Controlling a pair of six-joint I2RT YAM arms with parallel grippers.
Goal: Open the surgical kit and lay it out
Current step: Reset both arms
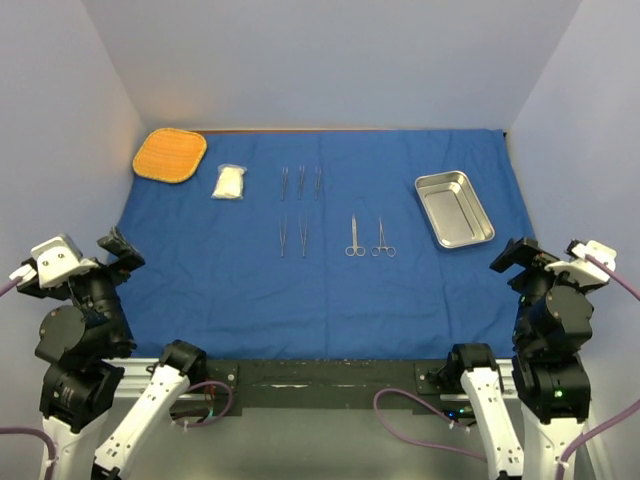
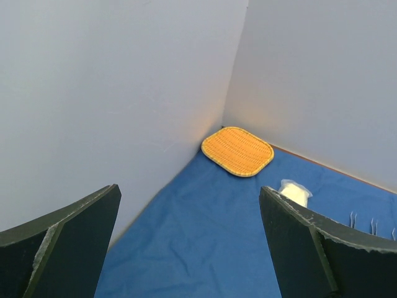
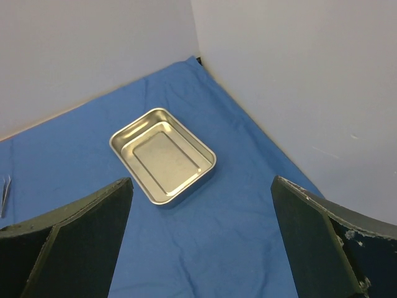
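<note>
The blue cloth wrap [image 1: 230,290] is the largest thing we see: a soft woven sheet, opened out and lying flat with faint creases, reaching from the arms' bases to the back wall [image 1: 330,60] and out to both sides.

The two hands hang above its near corners. The left hand [image 2: 189,248] has its dark, flat, wedge-shaped fingers [image 2: 68,242] spread as wide as they go with nothing between them. The right hand [image 3: 201,242] gapes just as wide and grips nothing.

At the far right of the cloth sits the steel tray [image 1: 454,208], a shiny shallow rectangle with rounded corners and a flanged rim, turned slightly askew. In the far left corner lies the orange mat [image 1: 170,155], a woven rounded square.

Just to its right we see the gauze pack [image 1: 229,182], small, white and crinkly.

Near the middle, two ring-handled scissors [image 1: 355,237] lie side by side, rings toward the arms. Left of them are five slim metal forceps [image 1: 301,181] in two neat rows, three farther back and two nearer, all lying apart on the cloth.
</note>
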